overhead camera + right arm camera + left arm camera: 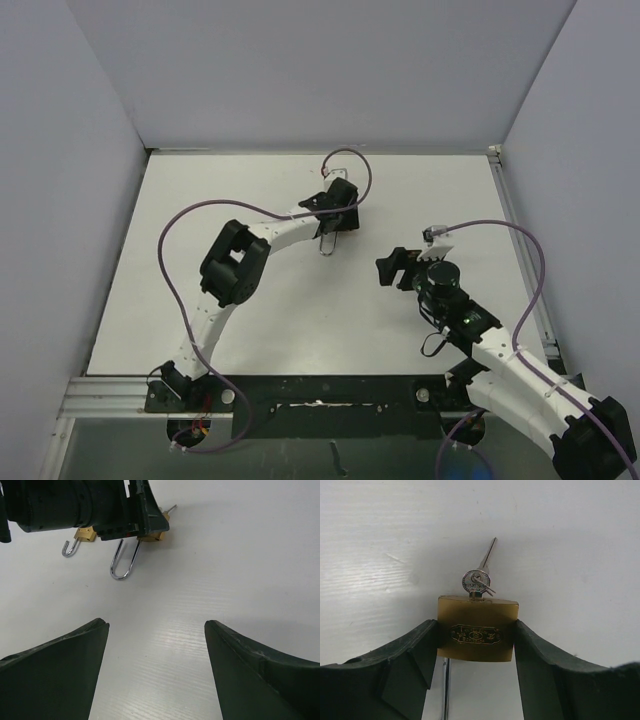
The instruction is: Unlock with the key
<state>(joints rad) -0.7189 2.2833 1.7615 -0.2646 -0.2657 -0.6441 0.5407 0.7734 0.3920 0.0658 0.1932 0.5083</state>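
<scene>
A brass padlock (476, 630) lies on the white table, and my left gripper (476, 636) is shut on its two sides. A key (476, 581) sits in the keyhole at the lock's far end. A second key on the same ring points away from the lock across the table. One leg of the steel shackle (446, 690) runs back between my fingers. In the top view the shackle (327, 245) sticks out below my left gripper (333, 222). My right gripper (395, 268) hangs open to the lock's right, apart from it, with only bare table between its fingers (235, 650).
In the right wrist view a second small brass piece with a hooked shackle (71, 546) peeks out from under the left arm. Grey walls close in the white table (200, 300) on three sides. A purple cable (345, 160) loops above the left wrist.
</scene>
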